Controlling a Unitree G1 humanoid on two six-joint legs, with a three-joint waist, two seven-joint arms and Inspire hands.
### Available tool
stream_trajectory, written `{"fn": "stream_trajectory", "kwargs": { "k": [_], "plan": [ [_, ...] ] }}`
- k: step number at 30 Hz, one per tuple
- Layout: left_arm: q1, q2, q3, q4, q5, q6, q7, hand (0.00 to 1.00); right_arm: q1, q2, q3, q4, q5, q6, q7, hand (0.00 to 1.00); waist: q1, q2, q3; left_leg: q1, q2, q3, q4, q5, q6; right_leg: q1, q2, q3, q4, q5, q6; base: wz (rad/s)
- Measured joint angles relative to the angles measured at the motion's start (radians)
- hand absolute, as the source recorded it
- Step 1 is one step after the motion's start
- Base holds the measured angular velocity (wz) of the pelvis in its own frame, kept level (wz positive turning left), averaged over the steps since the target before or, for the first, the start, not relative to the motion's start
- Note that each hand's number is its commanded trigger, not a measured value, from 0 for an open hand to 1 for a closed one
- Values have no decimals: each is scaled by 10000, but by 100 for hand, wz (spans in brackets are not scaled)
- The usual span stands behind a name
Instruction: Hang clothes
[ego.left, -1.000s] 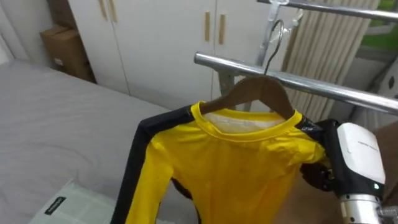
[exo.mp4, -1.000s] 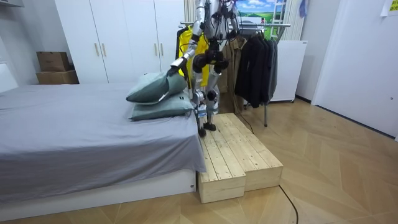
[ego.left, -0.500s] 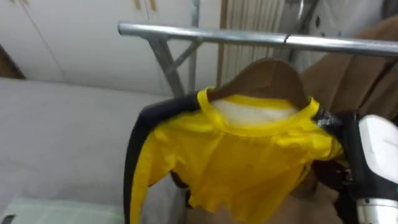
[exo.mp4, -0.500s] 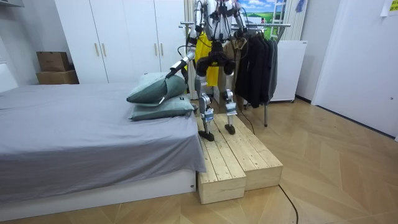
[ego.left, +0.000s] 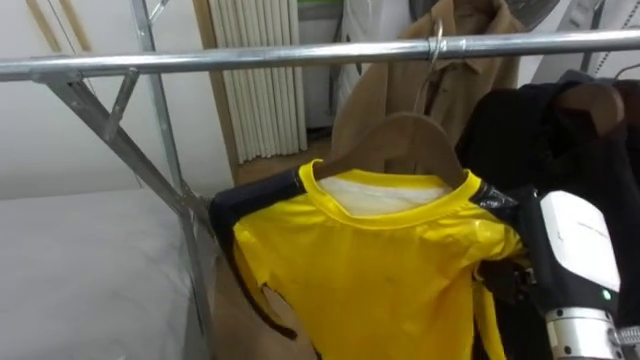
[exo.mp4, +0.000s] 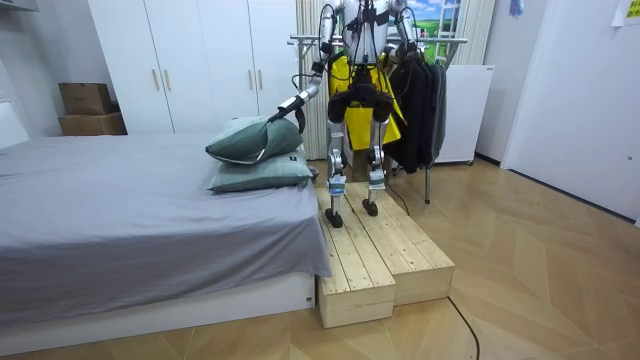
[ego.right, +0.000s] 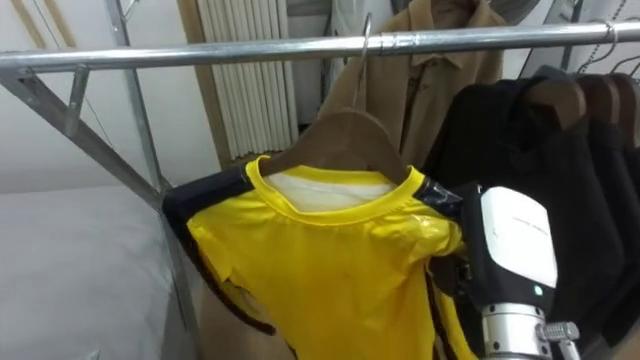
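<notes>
right hand (ego.left: 575, 245) just right of the yellow black-sleeved shirt (ego.left: 380, 260) on its brown wooden hanger (ego.left: 400, 135), and whether it grips i can't tell. hook (ego.left: 436, 42) sits up at the silver metal rail (ego.left: 250, 58) above the hand: seat it fully over before any release.

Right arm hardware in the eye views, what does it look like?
Right hand is black. Behind it sits a glossy white wrist cover with a small green light, then a ribbed silver forearm section. Left arm, in the room view, looks silver and black.
</notes>
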Motion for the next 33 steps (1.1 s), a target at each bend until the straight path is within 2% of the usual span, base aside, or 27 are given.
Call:
{"fn": "stream_trajectory", "kwargs": {
  "k": [7,9,21,26,29,33],
  "plan": [
    [52,13,-46,-6,-88,-21,235,0,-263,69,86,-17,13,76,363,100,6,-85,-39,180,-10,-170,-64,15,9,337,8,-105,-186,79,-8,3],
    [54,12,-48,-5,-94,-22,307,0,-263,143,89,-18,-7,77,364,100,10,-88,-40,188,1,-227,-61,20,8,394,7,-149,-261,160,-83,7],
    [53,12,-52,-5,-95,-288,539,0,-283,323,177,-6,-101,77,443,100,98,-76,-32,210,-5,-448,-65,22,6,436,1,-258,-256,172,-126,2],
    [66,12,-64,-3,-102,-638,475,0,-301,224,199,-2,483,76,951,100,302,-84,-27,205,-17,-621,-56,22,4,462,8,-339,-256,163,-149,4],
    [66,41,-61,-3,-98,-715,392,0,-346,178,197,0,645,68,1241,100,295,-91,-21,190,-34,-838,-60,26,-2,540,-6,-479,-248,146,-180,9],
    [123,104,-61,-3,-94,-1034,386,0,-425,-84,189,1,1050,41,1443,100,398,-147,5,304,-30,-1034,-125,47,-40,666,-17,-643,-248,43,-240,14]
  ]
}}
